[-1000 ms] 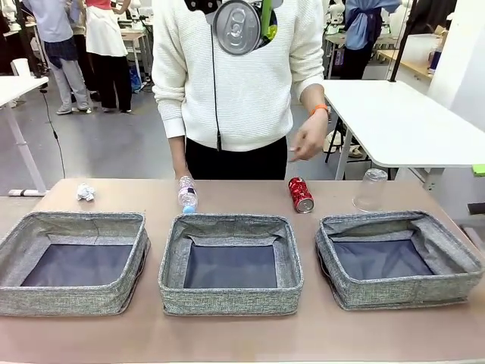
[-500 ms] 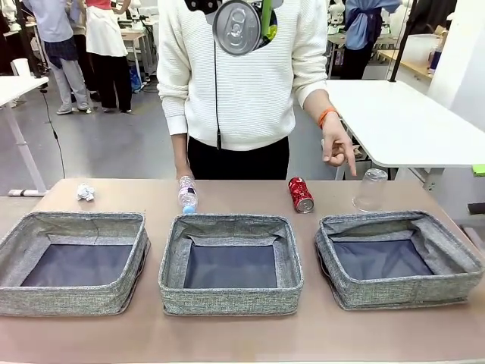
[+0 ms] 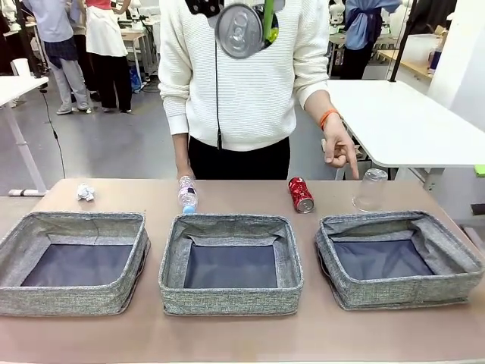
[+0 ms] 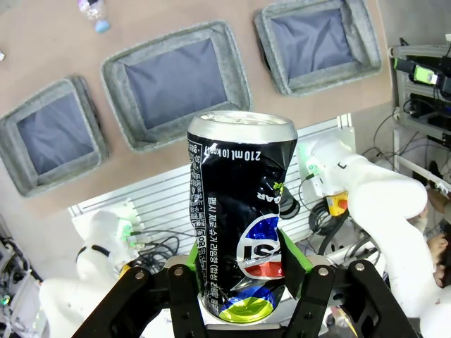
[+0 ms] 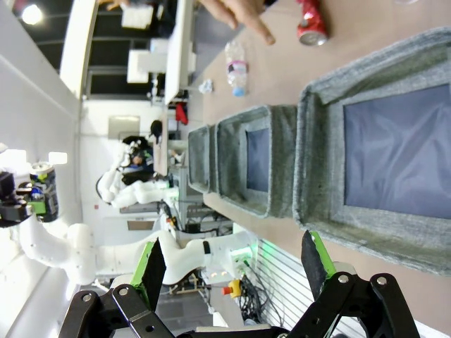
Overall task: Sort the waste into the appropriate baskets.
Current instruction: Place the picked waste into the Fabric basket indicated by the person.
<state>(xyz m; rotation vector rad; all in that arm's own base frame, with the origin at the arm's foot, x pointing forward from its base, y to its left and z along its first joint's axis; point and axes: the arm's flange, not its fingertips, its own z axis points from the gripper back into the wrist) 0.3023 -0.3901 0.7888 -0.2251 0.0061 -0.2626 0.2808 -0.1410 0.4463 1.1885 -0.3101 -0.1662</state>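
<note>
- right gripper [image 5: 234, 260]: on the robot's side. Jaws are spread wide, with nothing between the green pads [image 5: 151, 264]. Its view is rolled sideways and looks along the row of baskets.
- left gripper [image 4: 243, 253]: raised high over the worktop [image 3: 242, 337], pinching the crushed black-white can [image 4: 239, 183] by its dented lower body, lid end away from the wrist. In the front view the can shows lid-on, so its body is hidden behind the lid. There the gripper is cut off by the top edge, save one of its green pads [image 3: 267, 19] and a black finger part.
- baskets: three alike, grey woven, side by side along the near worktop. They are the left basket [image 3: 68, 299], middle basket [image 3: 227, 299] and right basket [image 3: 402, 292]. Each shows its dark floor bare.
- waste on the worktop just beyond the baskets, left to right:
  - crumpled white paper ball [image 3: 86, 192].
  - clear plastic bottle [image 3: 186, 193], on its side, blue cap toward the middle basket.
  - red can [image 3: 301, 195], on its side, print too small to read.
  - clear plastic cup [image 3: 371, 189], narrow end up. Whether it touches the right basket's back wall cannot be told.
- person's hand [image 3: 339, 148]: at the far side, index finger pointing down, its tip near the cup's top but apart from it.
</note>
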